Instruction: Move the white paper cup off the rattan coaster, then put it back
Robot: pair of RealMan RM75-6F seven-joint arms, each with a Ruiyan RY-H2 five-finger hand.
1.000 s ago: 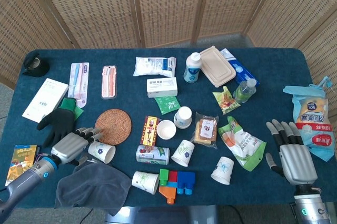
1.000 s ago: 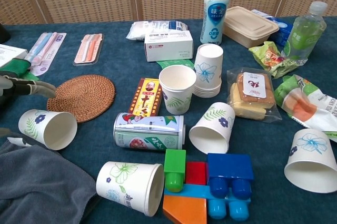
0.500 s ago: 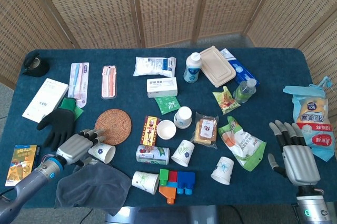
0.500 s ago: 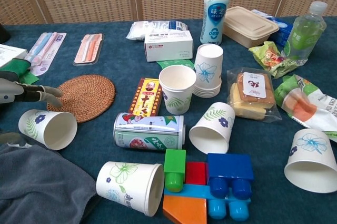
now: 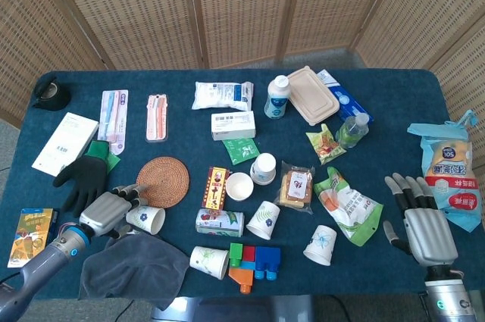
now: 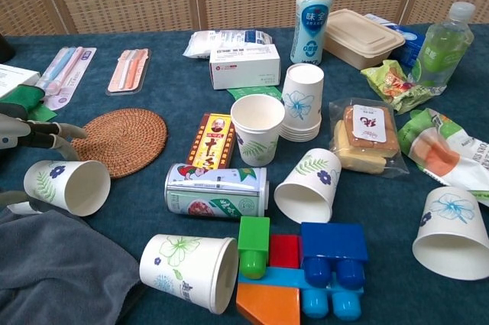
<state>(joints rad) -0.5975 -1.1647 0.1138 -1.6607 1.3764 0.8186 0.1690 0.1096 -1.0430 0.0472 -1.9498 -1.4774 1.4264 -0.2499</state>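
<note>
Shifted slightly, left hand curls around toppled white paper cup.

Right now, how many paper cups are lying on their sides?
4. One in the left hand by the coaster, one left of the blocks, one beside the can, one far right. None seem hidden.

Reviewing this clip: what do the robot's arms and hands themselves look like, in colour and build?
Both the left hand and right hand are silver-grey metal with dark segmented fingers. Each sits on a grey forearm with a dark wrist band; a blue light glows at the left wrist and a green one at the right. No sleeves show.
</note>
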